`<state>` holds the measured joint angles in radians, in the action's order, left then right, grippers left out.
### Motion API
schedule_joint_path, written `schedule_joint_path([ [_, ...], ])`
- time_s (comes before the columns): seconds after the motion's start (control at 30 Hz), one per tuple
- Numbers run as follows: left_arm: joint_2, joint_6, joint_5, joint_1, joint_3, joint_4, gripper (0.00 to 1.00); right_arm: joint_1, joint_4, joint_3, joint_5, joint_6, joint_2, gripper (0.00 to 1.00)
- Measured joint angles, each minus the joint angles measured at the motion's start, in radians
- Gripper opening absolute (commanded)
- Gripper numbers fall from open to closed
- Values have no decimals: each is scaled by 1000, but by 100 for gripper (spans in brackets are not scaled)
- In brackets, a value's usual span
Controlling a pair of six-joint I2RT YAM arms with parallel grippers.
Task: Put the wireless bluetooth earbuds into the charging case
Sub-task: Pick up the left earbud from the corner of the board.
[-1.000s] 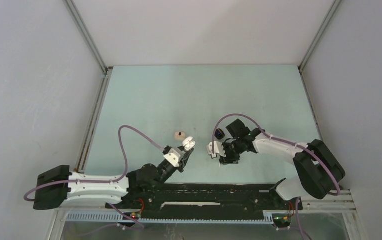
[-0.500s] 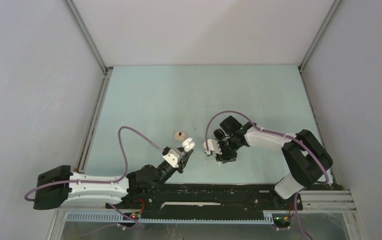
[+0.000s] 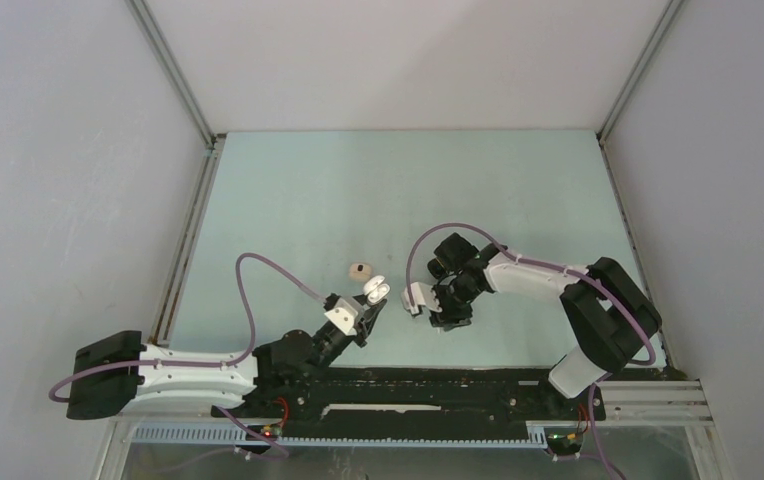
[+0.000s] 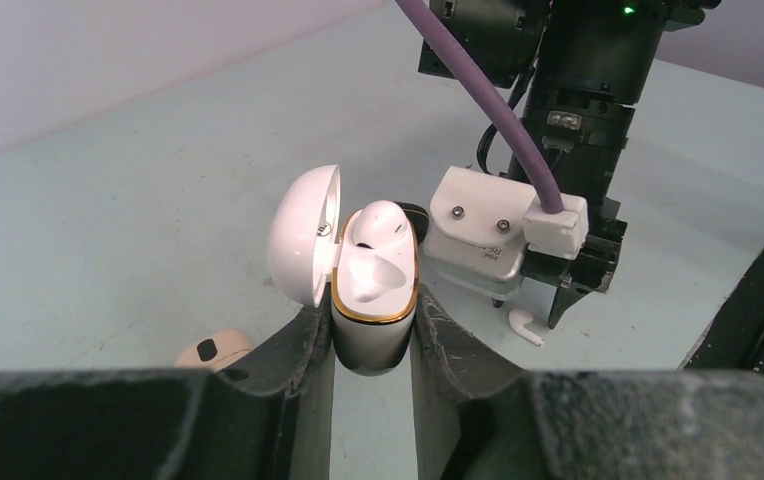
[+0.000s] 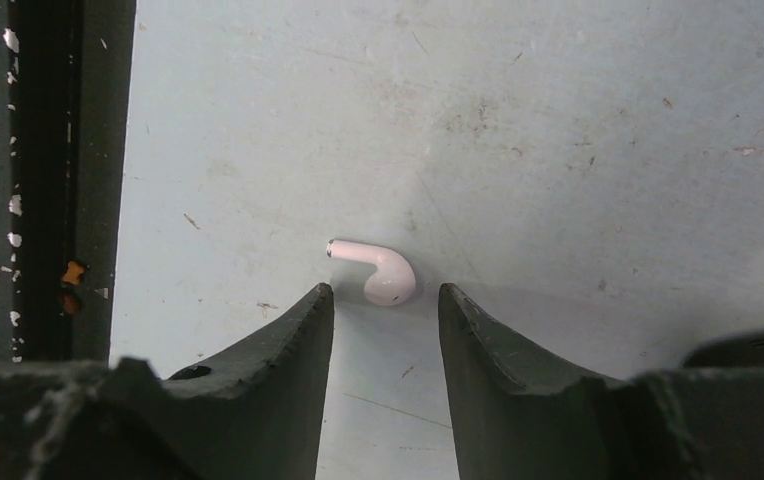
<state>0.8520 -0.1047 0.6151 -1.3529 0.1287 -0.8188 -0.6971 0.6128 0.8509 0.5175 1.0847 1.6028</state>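
— White glossy plastic with a gold rim: that small egg-shaped charging case (image 4: 375,310) is sitting clamped between the left fingers (image 4: 298,345), its lid swinging open to their left. Why is it being gripped like that?
— I'd say it is being presented, with the mouth tilting toward the other arm so the free socket is facing whatever is coming. One white stemmed earbud (image 4: 378,222) is already sitting in the pocket farther from the fingers. The nearer pocket is looking bare.
— And the second one?
— A white stemmed plastic earbud (image 5: 376,270) is lying flat on the pale green tabletop (image 5: 558,120). It is just ahead of the right fingers (image 5: 293,340), in line with the gap between them. Those fingers are standing apart, holding nothing.
— So a pinch is coming?
— Probably, since they are lining up either side of it. It is looking round and slick, so an off-centre squeeze could be sending it skidding.
— The beige thing?
— A small beige rounded piece (image 4: 213,350) is resting on the tabletop, left of the left fingers and apart from them.
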Motion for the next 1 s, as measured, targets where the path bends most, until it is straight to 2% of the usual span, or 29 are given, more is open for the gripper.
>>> schedule_joint_path([
  [0.47, 5, 1, 0, 0, -2, -11, 0, -40, -9, 11, -42, -23, 8, 34],
  [0.63, 13, 3, 1, 0, -3, -15, 0, -47, -11, 14, -47, -25, 10, 19],
  [0.83, 21, 9, 2, 0, -3, -25, 0, -47, 5, 11, -45, -55, -2, 6],
  [1.0, 31, 11, 2, 0, -3, -31, 0, -52, 26, 4, -93, -105, -148, 0],
])
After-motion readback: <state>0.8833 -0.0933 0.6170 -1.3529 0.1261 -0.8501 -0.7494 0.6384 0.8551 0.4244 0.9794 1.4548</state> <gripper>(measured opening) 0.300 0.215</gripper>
